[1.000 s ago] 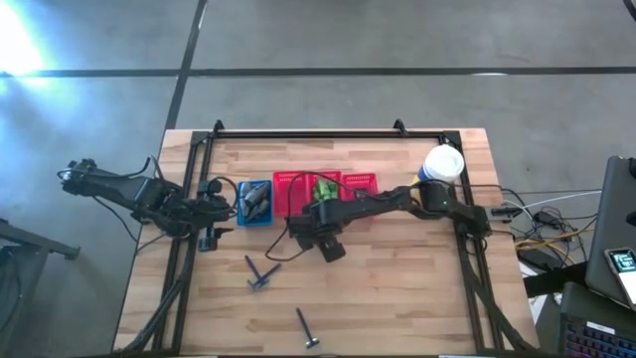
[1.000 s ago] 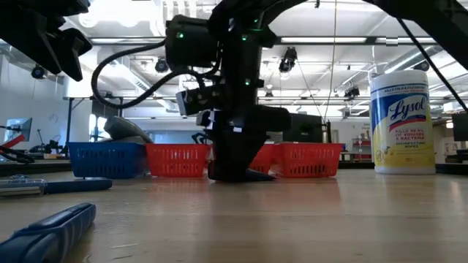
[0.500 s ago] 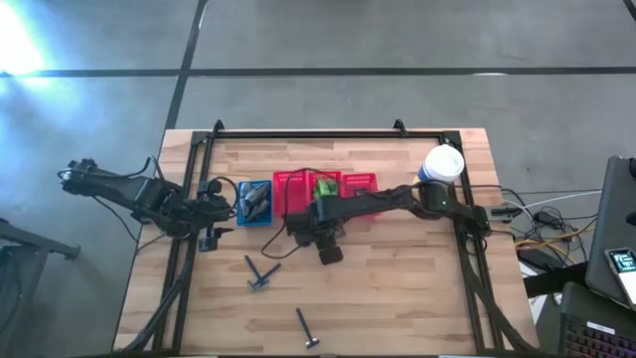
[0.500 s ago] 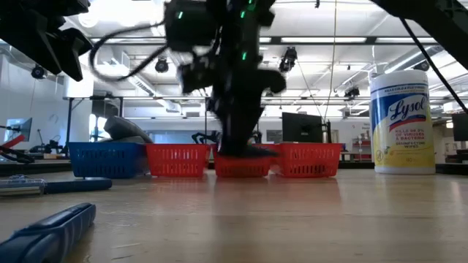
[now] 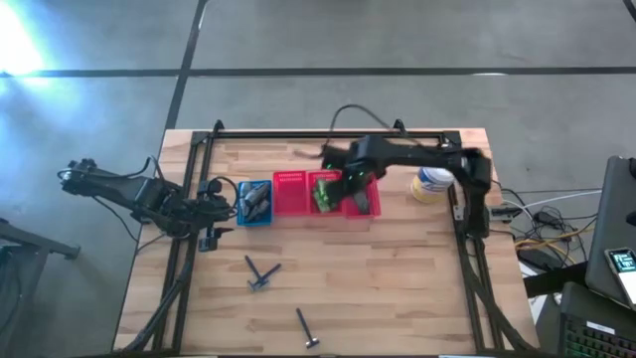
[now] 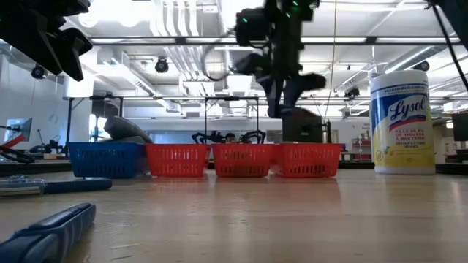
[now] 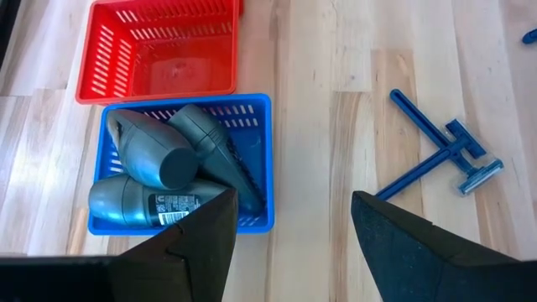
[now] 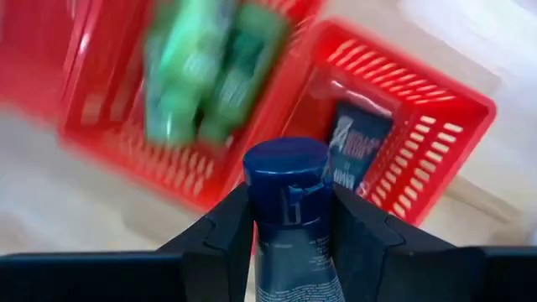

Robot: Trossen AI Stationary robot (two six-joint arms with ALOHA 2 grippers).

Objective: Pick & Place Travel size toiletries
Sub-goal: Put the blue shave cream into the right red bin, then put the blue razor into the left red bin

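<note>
My right gripper (image 8: 285,228) is shut on a dark blue tube with a round cap (image 8: 285,180). It hangs in the air (image 6: 287,88) over the row of red baskets (image 5: 292,194). Below it, one red basket holds bright green bottles (image 8: 205,67) and the neighbouring one holds a dark flat packet (image 8: 359,143). My left gripper (image 7: 289,243) is open and waits at the table's left, beside the blue basket (image 7: 260,159) of grey-silver bottles (image 7: 151,159). Two blue razors (image 7: 445,159) lie crossed on the table, and another razor (image 5: 307,329) lies near the near edge. My right gripper pinches the dark blue tube between its two fingers (image 8: 226,231), on the body just behind the cap (image 8: 285,243). The fingers lie along the tube, and the cap end sticks out past them, pointing down at the baskets. The tube is lifted clear.
A big white tub with a yellow label (image 6: 398,120) stands at the table's right, close to the right arm (image 5: 434,184). The red basket nearest the blue one (image 7: 155,50) shows nothing inside. A black frame (image 5: 298,132) runs along the table's far and side edges.
My right gripper, shut on the dark blue tube, has risen from the table in front of the red baskets. It has swung up and toward the far right, and now hangs over the baskets. The tube has come clear of the wood.
</note>
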